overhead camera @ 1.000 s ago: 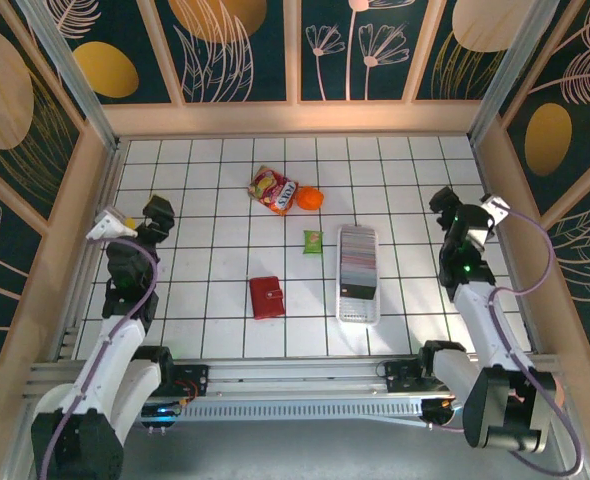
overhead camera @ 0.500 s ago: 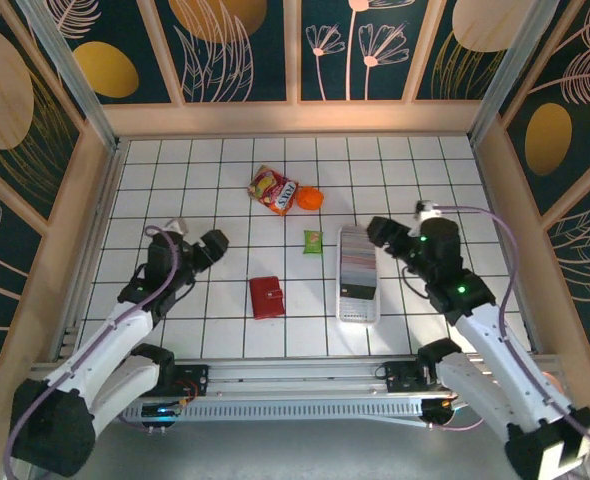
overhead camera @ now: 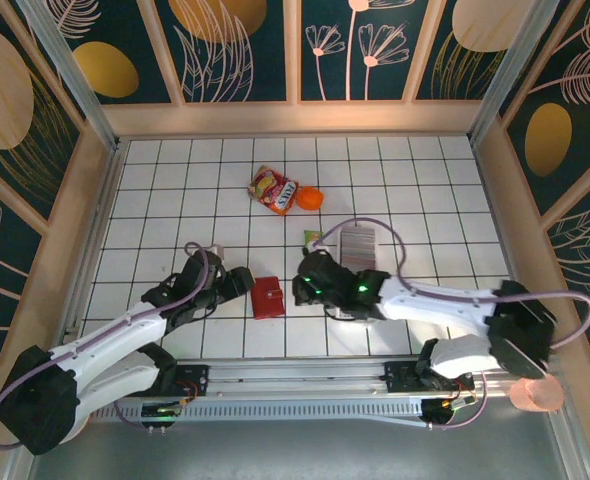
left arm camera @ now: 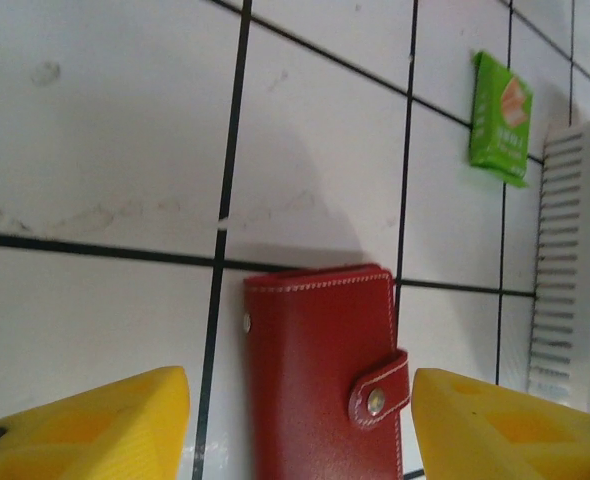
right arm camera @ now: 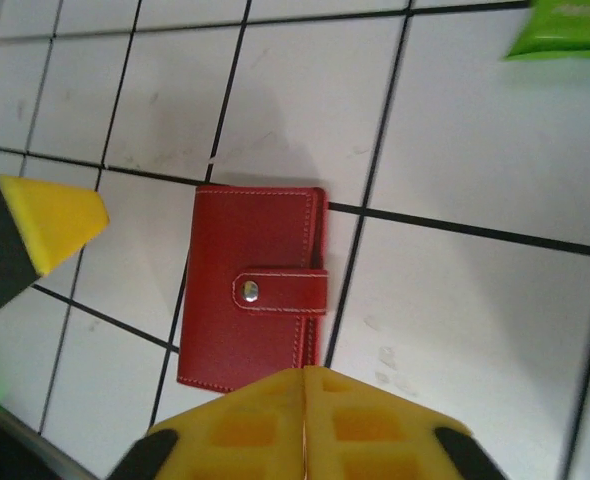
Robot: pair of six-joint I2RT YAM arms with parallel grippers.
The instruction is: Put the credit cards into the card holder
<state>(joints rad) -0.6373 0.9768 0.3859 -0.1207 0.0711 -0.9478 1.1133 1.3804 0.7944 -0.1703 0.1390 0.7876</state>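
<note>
card holder [overhead camera: 267, 297] is snapped shut; wide-jawed left gripper [left arm camera: 300, 420] should pin it while closed, empty right gripper [right arm camera: 305, 410] pries the tab [right arm camera: 278, 289].

White square-tiled worktop [overhead camera: 165, 180] with black grid lines, lying inside a pale wooden frame. A crinkled red-and-yellow snack packet [overhead camera: 273, 190] is lying toward the far side, with a round orange object [overhead camera: 310, 198] sitting just beside it on the right. A small green sachet [overhead camera: 314, 240] is resting nearer, just beside the far left corner of a long white slotted plastic tray [overhead camera: 358, 232].
</note>
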